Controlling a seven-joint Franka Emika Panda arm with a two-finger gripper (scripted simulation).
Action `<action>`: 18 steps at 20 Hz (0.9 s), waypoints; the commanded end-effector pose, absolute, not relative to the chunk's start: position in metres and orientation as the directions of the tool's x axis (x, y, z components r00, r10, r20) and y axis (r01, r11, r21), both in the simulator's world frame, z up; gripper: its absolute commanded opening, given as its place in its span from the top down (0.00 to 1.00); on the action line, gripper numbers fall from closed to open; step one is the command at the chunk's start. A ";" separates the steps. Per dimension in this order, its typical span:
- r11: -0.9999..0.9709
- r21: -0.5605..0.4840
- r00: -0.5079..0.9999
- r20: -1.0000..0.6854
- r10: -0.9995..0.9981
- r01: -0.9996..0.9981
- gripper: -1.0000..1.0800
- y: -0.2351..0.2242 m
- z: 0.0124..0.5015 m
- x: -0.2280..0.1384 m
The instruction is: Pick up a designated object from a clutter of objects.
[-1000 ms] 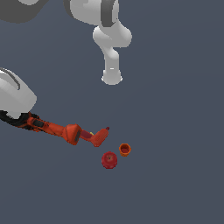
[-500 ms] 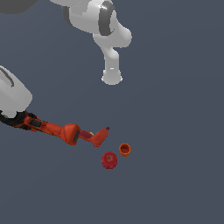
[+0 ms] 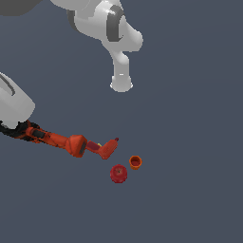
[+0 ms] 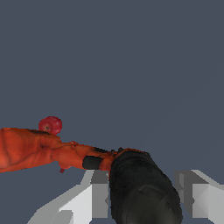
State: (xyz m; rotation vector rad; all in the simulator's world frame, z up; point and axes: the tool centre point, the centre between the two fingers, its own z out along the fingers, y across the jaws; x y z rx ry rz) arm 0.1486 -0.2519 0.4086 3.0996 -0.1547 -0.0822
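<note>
While the gripper [image 4: 144,199] is standing with its two fingers [image 4: 98,197] spread on either side of the drill's black end, the pads are gripping it. The drill [image 3: 57,140] is held up above the grey floor [image 3: 190,190], toward the exterior view's left. A red apple [image 3: 118,173] and an orange cup [image 3: 135,162] are sitting near its far end.
</note>
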 end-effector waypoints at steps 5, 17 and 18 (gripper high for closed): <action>-0.994 0.040 0.994 -0.047 -0.100 -0.099 1.00 -0.252 0.413 0.147; -0.994 0.040 0.994 -0.047 -0.100 -0.098 1.00 -0.247 0.449 0.123; -0.994 0.040 0.994 -0.047 -0.100 -0.098 1.00 -0.246 0.454 0.120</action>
